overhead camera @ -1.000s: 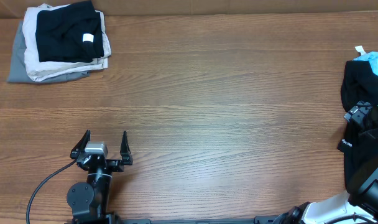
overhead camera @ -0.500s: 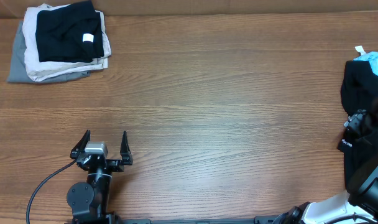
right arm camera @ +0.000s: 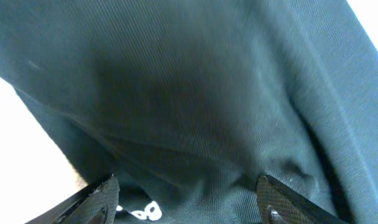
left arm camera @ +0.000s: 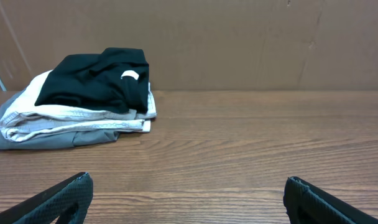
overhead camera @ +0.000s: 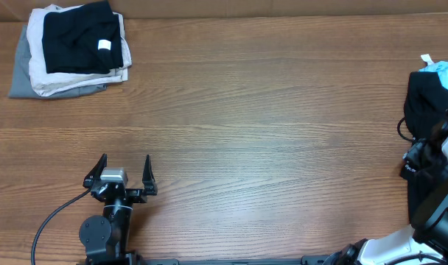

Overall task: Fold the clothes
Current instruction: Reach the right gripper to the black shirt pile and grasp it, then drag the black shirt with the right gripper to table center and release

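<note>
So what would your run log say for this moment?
left gripper: open, over table | right gripper: open, at black garment, table's right edge | folding: not begun

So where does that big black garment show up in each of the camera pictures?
Overhead: black garment bunched at the right edge.
Left wrist: not in it.
Right wrist: fills the picture.
Shared landmark: its white lettering, seen overhead and from the right wrist.

Before you, far left on the wooden table (left arm camera: 239,143): one folded stack, a black folded piece (left arm camera: 96,84) with a white tag (left arm camera: 130,75) on top, a cream piece (left arm camera: 71,118) beneath it, and a grey piece (left arm camera: 27,138) at the bottom. Behind it stands a brown backdrop (left arm camera: 239,43). In the foreground your left gripper (left arm camera: 188,183) has its fingers (left arm camera: 64,199) spread wide, with nothing between them.
</note>
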`<state>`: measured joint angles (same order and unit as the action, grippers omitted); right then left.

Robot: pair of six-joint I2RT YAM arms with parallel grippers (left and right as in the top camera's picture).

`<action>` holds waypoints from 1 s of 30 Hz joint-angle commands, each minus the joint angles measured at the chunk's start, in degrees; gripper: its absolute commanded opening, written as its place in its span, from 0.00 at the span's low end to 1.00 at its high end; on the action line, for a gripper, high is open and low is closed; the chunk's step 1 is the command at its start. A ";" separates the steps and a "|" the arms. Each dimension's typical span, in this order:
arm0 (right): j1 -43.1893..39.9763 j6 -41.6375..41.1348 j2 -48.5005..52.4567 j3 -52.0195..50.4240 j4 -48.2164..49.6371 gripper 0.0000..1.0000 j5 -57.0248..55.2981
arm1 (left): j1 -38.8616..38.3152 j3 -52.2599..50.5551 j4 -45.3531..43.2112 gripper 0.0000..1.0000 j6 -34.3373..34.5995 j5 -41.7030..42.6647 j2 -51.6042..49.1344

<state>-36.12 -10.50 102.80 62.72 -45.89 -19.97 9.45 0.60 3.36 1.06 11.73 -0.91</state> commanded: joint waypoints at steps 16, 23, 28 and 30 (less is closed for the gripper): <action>-0.28 -1.31 0.31 0.83 1.49 0.26 -1.44 | -0.07 -0.33 -0.15 1.00 -1.09 -0.28 0.66; -0.28 -1.31 0.31 0.76 1.20 0.04 -1.42 | -0.07 -0.33 -0.15 1.00 -1.09 -0.28 0.66; -0.28 -1.53 0.15 1.53 0.20 0.04 -1.42 | -0.07 -0.33 -0.15 1.00 -1.09 -0.28 0.66; -0.26 -1.79 0.02 4.24 -2.58 0.04 -1.38 | -0.07 -0.33 -0.15 1.00 -1.09 -0.28 0.66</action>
<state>-36.12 -11.70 102.89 63.05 -46.76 -20.93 9.45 0.60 3.38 1.06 11.73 -0.91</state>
